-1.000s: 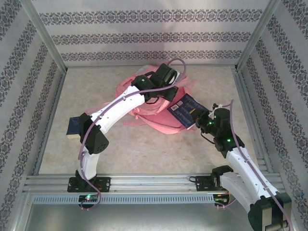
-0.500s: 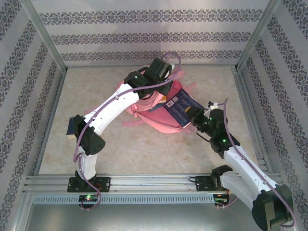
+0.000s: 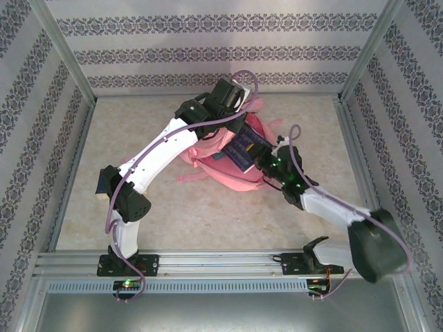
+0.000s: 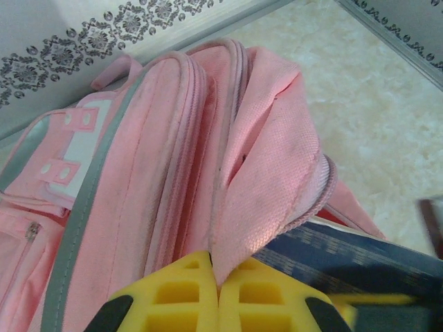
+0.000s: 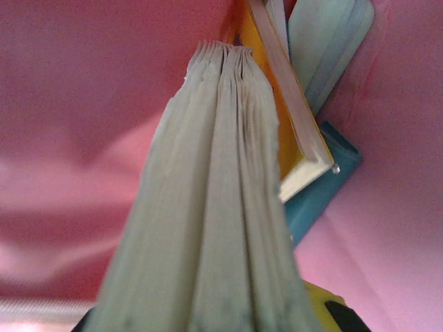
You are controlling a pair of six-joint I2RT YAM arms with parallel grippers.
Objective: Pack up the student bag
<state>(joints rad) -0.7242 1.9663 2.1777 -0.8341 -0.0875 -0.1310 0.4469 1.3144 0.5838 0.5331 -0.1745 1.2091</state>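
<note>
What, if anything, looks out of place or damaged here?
Nothing stands out. The left gripper pinches open a flap of the pink bag, and the right gripper holds a blue book partly inside it.

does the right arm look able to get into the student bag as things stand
Probably yes: the left pincer pinches the flap, holding the student bag open, and the book in the right pincer is already inside.

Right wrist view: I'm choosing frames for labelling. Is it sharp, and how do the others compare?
Right wrist: book page edges soft near the lens, strong pink cast from the student bag lining. Left wrist: bag fabric crisp, lower right corner blurred. Top external: even light, no glare.
</note>
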